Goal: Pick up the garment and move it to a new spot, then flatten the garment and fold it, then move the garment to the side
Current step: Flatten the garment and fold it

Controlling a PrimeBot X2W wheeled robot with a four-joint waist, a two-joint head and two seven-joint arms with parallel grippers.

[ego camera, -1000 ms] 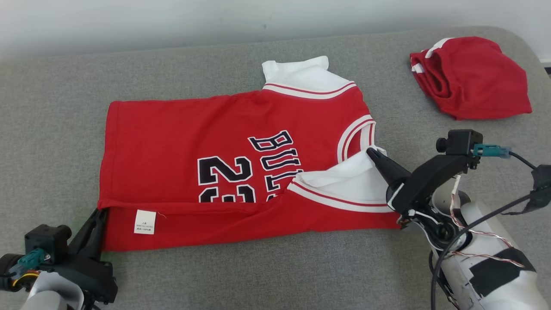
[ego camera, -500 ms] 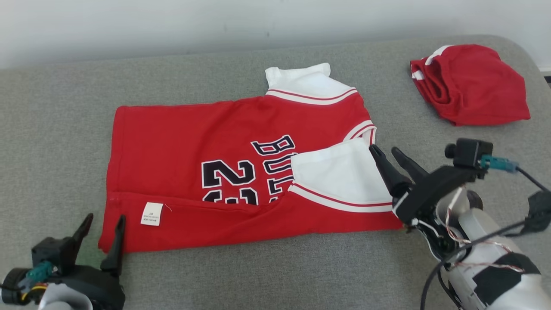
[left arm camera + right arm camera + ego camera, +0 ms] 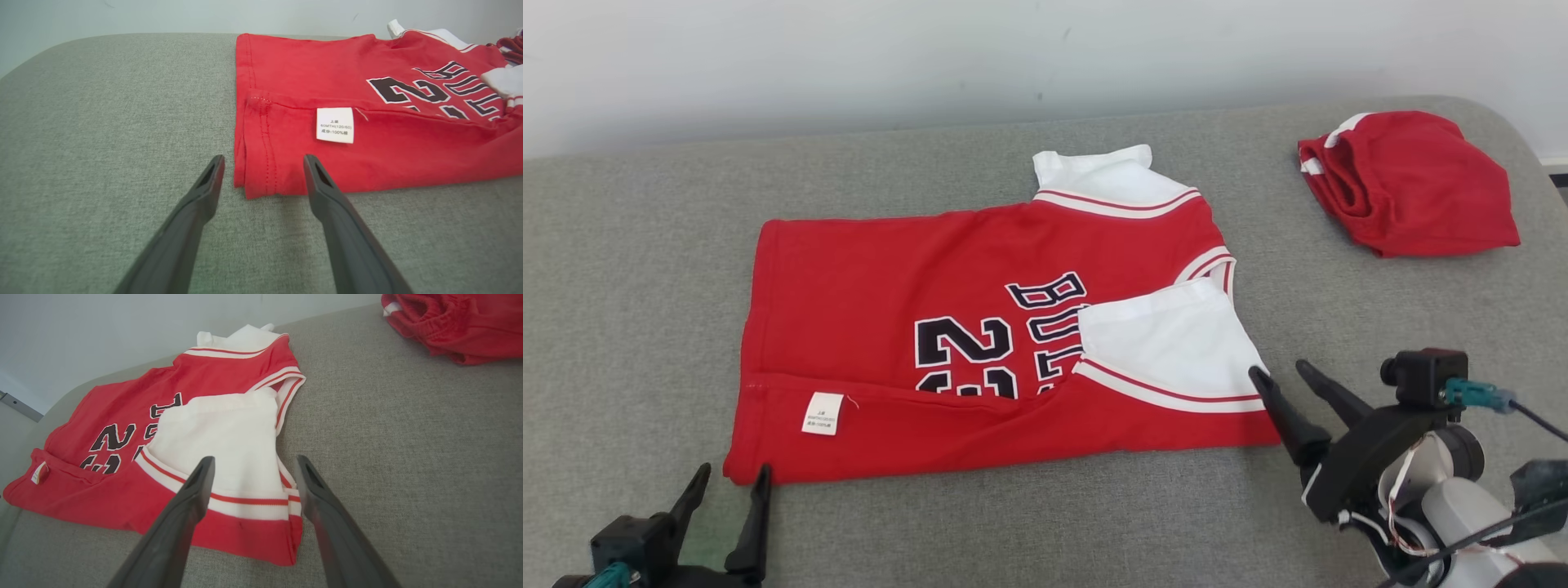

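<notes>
Grey surface (image 3: 645, 269): jersey (image 3: 890, 278) lies left-right, collar (image 3: 1207, 261) rightward.

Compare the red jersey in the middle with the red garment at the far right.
The jersey lies spread flat, its near edge folded over; the far garment sits bunched in a heap. The jersey has black lettering and white sleeves; the far garment has thin white stripes. Both are red.

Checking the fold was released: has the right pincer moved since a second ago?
Yes. The right pincer backed off the white sleeve toward the robot, now open beside the jersey.
</notes>
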